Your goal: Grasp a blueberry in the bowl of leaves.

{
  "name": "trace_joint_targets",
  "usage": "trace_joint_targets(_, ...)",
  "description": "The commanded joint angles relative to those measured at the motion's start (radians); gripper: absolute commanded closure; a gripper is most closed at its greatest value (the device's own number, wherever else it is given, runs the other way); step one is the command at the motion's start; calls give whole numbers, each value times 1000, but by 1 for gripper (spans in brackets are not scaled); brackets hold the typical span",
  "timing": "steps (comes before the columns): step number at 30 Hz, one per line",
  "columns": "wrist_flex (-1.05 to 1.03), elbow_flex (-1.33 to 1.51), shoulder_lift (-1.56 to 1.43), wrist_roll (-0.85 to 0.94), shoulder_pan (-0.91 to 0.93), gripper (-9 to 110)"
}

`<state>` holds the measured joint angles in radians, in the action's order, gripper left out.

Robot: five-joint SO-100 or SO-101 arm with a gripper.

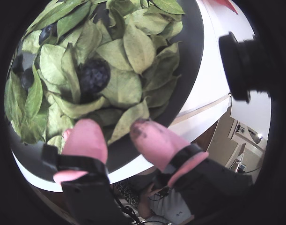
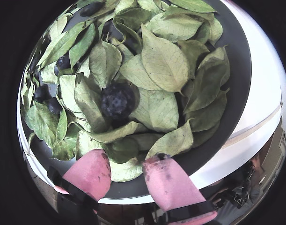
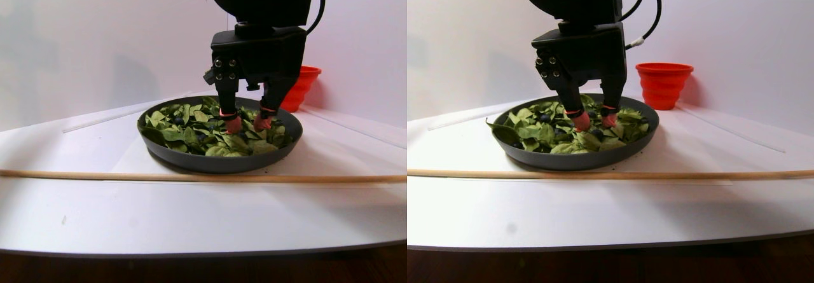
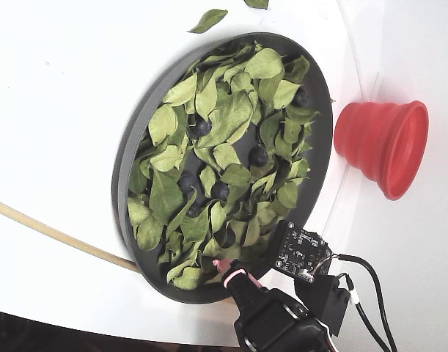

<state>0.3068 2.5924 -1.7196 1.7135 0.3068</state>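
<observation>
Wrist view: gripper (image 2: pixel 128 171) hangs over the bowl (image 2: pixel 236 84), pink fingers (image 2: pixel 168 183) spread and empty. Target blueberry (image 2: pixel 117 101) sits on the leaves (image 2: pixel 164 61) straight ahead of the gap, toward the bench's back edge.

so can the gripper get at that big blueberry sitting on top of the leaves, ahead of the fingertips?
Probably yes. The gripper is open over the bowl, and the blueberry lies exposed on the leaves ahead of the pink fingertips. Only leaves lie between; nothing covers the berry.
</observation>
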Motion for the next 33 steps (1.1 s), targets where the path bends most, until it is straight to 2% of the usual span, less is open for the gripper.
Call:
trace_joint_targets(1,17,-23,-5,-5,-3,89)
trace_joint_targets(33,40,-153,91,-97,-28,87)
